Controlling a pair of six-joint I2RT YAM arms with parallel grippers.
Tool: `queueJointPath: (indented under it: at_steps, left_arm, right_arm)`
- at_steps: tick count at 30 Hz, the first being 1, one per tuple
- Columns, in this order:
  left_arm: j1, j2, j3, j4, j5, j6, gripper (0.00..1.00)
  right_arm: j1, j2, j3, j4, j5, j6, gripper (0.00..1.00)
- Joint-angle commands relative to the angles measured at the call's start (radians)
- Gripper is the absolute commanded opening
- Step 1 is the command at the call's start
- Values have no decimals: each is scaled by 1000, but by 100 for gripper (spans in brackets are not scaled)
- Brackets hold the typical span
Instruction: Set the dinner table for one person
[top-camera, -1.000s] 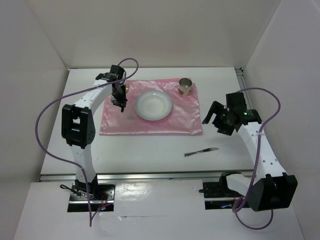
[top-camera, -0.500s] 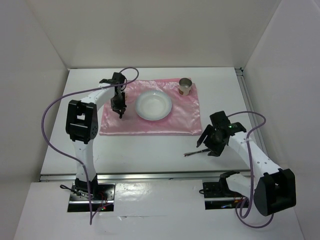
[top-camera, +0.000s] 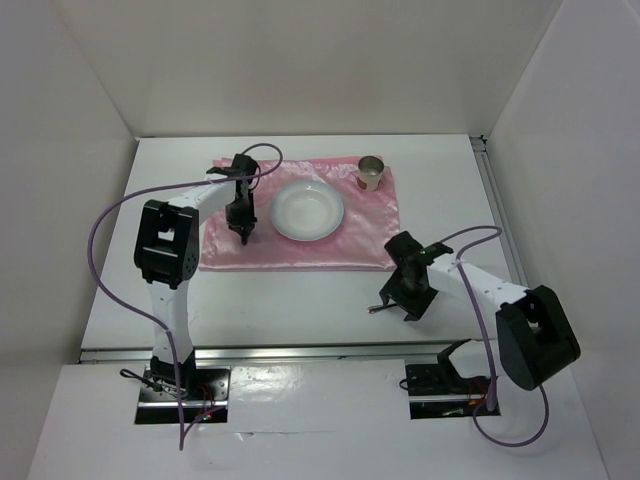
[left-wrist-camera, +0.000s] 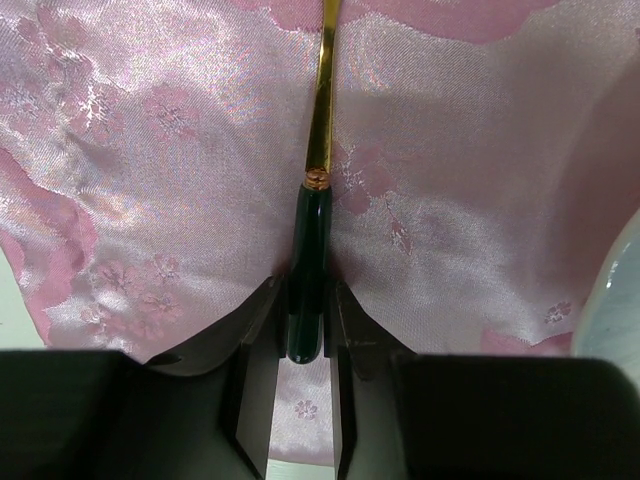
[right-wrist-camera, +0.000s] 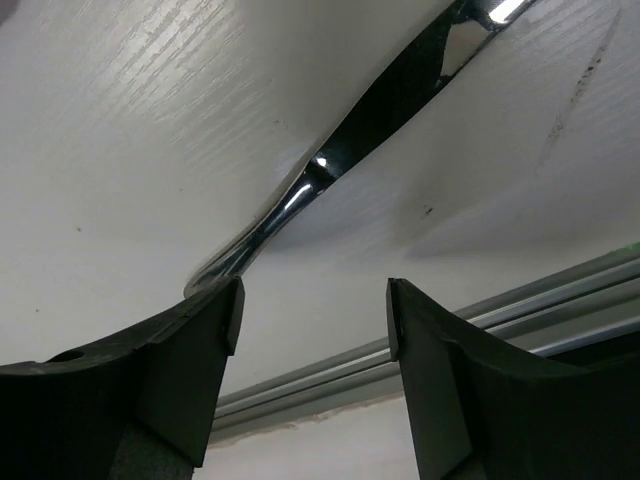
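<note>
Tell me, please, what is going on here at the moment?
The left gripper is shut on a gold utensil with a dark green handle, low over the pink cloth, left of the white plate. The right gripper hangs open over a silver knife lying on the dinner table, not yet gripped. A cup stands at the cloth's far right corner.

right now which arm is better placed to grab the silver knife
Right: its jaws stand open just over the silver knife; the left jaws are shut on a green-handled utensil.
</note>
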Motion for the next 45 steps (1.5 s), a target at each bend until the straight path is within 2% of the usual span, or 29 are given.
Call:
queueJointPath:
  at_steps: [1,2,3,6,7,10,15,19,24,30,33,37,42,45]
  left_arm:
    - [-6,-1,3,-20,7,-23,34]
    - [-6,-11,3,-20,7,-23,42]
    - [-6,-11,3,-40,7,-23,56]
    - [-6,-36,12,-52,-16,-23,69]
    - [-6,-45,12,-52,-16,-23,82]
    - [-6,-88,12,-65,-25,-23,100]
    - [-16,-157,31,-98,-46,-43,100]
    - [-16,-223,57,-121,-65,-53,100]
    - [-16,-281,141,-172,-74,-53,100]
    - [-16,-317,150,-172,-52,-63,100]
    - [-16,-335,150,-181,-52,-63,100]
    - [-16,-359,150,-181,-52,-63,100]
    - [-26,-360,150,-172,-14,-53,100]
    - [-35,-360,150,-172,-14,-53,100]
  right_arm:
    - [26,49,49,61,75,62,69]
    - [26,58,49,73,87,62,67]
    - [26,73,61,85,101,62,66]
    - [26,84,72,95,116,62,66]
    - [26,93,72,95,125,62,65]
    - [26,112,72,113,135,75,65]
    - [26,132,45,113,135,108,59]
    - [26,132,35,113,135,127,50]
    - [16,194,45,99,135,151,43]
    - [-5,228,45,99,113,161,42]
    - [-23,228,34,122,101,138,31]
    - [-33,218,25,122,101,138,23]
    - [-33,104,25,66,142,171,3]
    - [-23,46,29,12,190,182,0]
